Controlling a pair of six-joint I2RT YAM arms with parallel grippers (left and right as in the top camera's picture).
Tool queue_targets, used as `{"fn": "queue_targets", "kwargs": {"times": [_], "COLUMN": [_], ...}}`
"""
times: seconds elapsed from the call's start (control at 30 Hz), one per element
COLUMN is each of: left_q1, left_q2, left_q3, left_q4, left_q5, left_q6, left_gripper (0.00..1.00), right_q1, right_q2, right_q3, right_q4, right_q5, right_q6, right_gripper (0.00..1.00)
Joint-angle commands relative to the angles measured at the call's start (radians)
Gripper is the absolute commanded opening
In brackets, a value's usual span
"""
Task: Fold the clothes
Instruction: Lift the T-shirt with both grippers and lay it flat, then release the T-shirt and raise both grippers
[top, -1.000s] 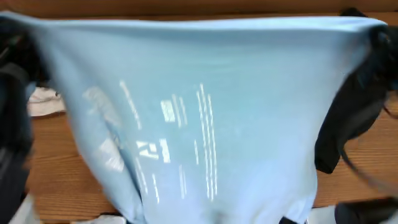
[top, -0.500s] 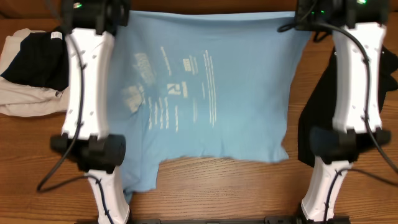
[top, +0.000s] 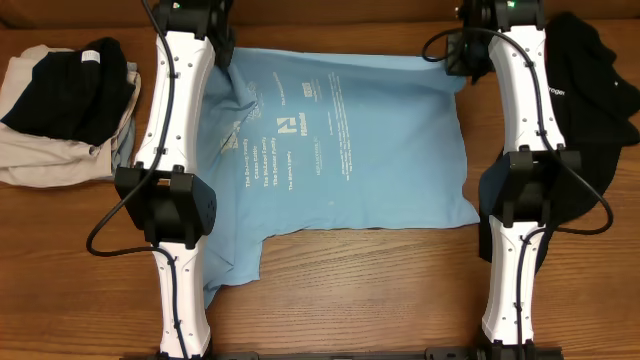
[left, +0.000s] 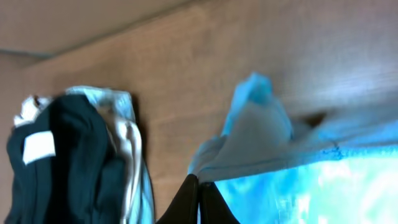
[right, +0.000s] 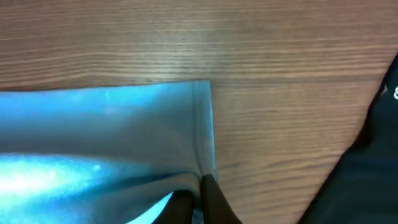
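The sky-blue T-shirt (top: 370, 150) hangs with its far edge held up and only its near part lying on the wooden surface (top: 350, 300) between the two arms, white lettering up. Its near left part runs under the left arm (top: 165, 150). At the far left corner, the left claw (left: 199, 196) is pinched tight on a bunched fold of the blue cloth. At the far right corner, the right claw (right: 200, 199) is clamped on the hemmed edge. Both arms reach out long from the near edge, with their wrists turned inward over the shirt's far corners. A black top (top: 585, 90) with small white print lies partly under the right arm (top: 525, 110). Well to the left, a black garment (top: 70, 95) sits on beige cloth (top: 40, 160).
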Motion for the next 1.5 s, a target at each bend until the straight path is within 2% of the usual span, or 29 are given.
{"fn": "queue_targets", "kwargs": {"times": [0.0, 0.17, 0.53, 0.6, 0.67, 0.7, 0.73, 0.77, 0.8, 0.87, 0.9, 0.97, 1.2, 1.33, 1.47], "left_q1": [-0.005, -0.005, -0.004, -0.004, -0.004, -0.004, -0.004, -0.004, -0.004, -0.004, -0.004, -0.004, 0.003, 0.008, 0.004], "left_q2": [-0.003, 0.036, 0.194, 0.208, 0.214, 0.217, 0.217, 0.217, 0.217, 0.217, 0.216, 0.203, 0.007, -0.188, -0.391], "left_q3": [0.009, 0.009, 0.009, 0.009, 0.009, 0.009, 0.009, 0.009, 0.009, 0.011, 0.011, 0.011, 0.012, 0.011, -0.009], "left_q4": [-0.068, -0.185, -0.390, -0.397, -0.399, -0.400, -0.404, -0.404, -0.406, -0.418, -0.418, -0.418, -0.418, -0.418, -0.418], "left_q5": [0.112, 0.240, 0.239, 0.232, 0.229, 0.229, 0.229, 0.229, 0.229, 0.229, 0.230, 0.237, 0.237, 0.239, 0.352], "left_q6": [-0.044, -0.044, -0.043, -0.043, -0.043, -0.042, -0.030, -0.017, -0.016, -0.017, -0.018, -0.026, -0.103, -0.232, -0.343], "left_gripper": [0.04, 0.05, 0.04, 0.04, 0.04, 0.11, 0.24, 0.47, 0.61, 0.72, 0.84, 1.00, 1.00, 1.00, 1.00], "right_q1": [-0.020, -0.041, -0.049, -0.049, -0.049, -0.049, -0.049, -0.049, -0.049, -0.049, -0.049, -0.049, -0.049, -0.049, -0.031], "right_q2": [-0.014, -0.012, -0.012, -0.012, -0.012, -0.012, -0.012, -0.012, -0.012, -0.013, -0.016, -0.034, -0.224, -0.421, -0.658], "right_q3": [0.006, -0.016, -0.166, -0.198, -0.227, -0.238, -0.245, -0.251, -0.251, -0.248, -0.247, -0.247, -0.222, -0.222, -0.238], "right_q4": [-0.026, -0.068, -0.130, -0.136, -0.141, -0.148, -0.161, -0.175, -0.182, -0.185, -0.185, -0.183, -0.208, -0.224, -0.246], "right_q5": [-0.024, -0.058, -0.096, -0.116, -0.128, -0.129, -0.129, -0.135, -0.141, -0.161, -0.170, -0.173, -0.188, -0.206, -0.213], "right_q6": [-0.004, -0.005, -0.005, -0.005, -0.005, -0.005, -0.005, -0.004, -0.004, -0.004, -0.004, -0.004, 0.000, 0.036, 0.094], "right_gripper": [0.04, 0.04, 0.04, 0.06, 0.15, 0.24, 0.29, 0.46, 0.50, 0.52, 0.53, 0.53, 0.56, 0.56, 0.56]}}
